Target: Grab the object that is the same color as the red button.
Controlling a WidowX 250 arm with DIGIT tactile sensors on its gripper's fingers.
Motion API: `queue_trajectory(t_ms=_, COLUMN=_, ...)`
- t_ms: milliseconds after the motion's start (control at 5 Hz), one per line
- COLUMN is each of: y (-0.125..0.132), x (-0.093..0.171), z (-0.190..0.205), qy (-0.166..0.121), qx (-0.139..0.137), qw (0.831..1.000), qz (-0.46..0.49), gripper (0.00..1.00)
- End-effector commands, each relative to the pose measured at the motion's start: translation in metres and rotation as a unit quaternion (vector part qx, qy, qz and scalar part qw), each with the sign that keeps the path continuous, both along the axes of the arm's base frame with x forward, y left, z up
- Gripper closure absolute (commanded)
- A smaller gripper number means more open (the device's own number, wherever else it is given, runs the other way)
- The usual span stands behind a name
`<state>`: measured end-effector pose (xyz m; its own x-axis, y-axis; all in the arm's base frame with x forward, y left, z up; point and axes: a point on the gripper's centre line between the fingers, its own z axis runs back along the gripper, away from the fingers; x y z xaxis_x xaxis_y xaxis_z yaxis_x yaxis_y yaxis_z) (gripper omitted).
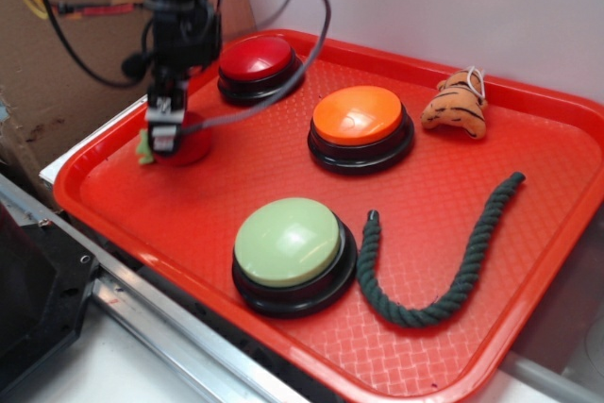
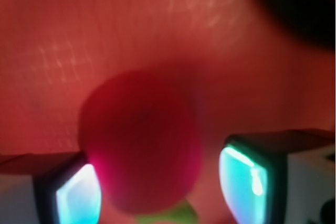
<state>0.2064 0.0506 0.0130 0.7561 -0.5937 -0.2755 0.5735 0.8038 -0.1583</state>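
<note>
The small red plush strawberry (image 1: pixel 195 139) lies on the red tray (image 1: pixel 71 197) near its far left corner, its green tip (image 1: pixel 144 150) pointing left. My gripper (image 1: pixel 165 139) is lowered onto it. In the wrist view the strawberry (image 2: pixel 142 145) sits between the two fingers of my gripper (image 2: pixel 160 190). The left pad (image 2: pixel 79 195) is against it and the right pad (image 2: pixel 244 182) stands a little apart, so the jaws are open around it. The dark-red dome button (image 1: pixel 257 61) stands just behind and to the right.
An orange-domed button (image 1: pixel 359 118) stands mid tray and a pale green-domed button (image 1: pixel 288 243) at the front. An orange striped plush tiger (image 1: pixel 456 106) lies at the back right, and a dark green rope (image 1: pixel 444 271) curves at the front right. The tray rim is close on the left.
</note>
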Motion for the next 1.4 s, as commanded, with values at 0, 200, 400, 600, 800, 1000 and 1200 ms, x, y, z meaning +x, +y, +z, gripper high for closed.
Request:
queue_trajectory(t_ms=0, y=-0.010, x=0.000, z=-0.008, qy=0.006, qx=0.029, qw=1.000, qz=0.000, gripper=1.00)
queue_trajectory(t_ms=200, y=-0.007, x=-0.001, z=-0.003, qy=-0.001, qx=0.039, qw=0.999, qz=0.019, gripper=1.00)
queue_trajectory(t_ms=400, y=-0.002, x=0.001, z=0.047, qy=-0.114, qx=0.098, qw=0.977, qz=0.153, gripper=1.00)
queue_trajectory(t_ms=600, y=-0.011, x=-0.014, z=0.096, qy=-0.188, qx=0.051, qw=0.940, qz=0.282, gripper=1.00)
queue_trajectory(t_ms=800, y=-0.034, x=-0.027, z=0.146, qy=-0.209, qx=0.028, qw=0.890, qz=0.404, gripper=1.00)
queue_trajectory(t_ms=1000, y=-0.045, x=-0.032, z=0.195, qy=-0.221, qx=0.016, qw=0.889, qz=0.400, gripper=1.00)
queue_trajectory(t_ms=1200, y=-0.052, x=-0.031, z=0.245, qy=-0.219, qx=0.019, qw=0.901, qz=0.373, gripper=1.00)
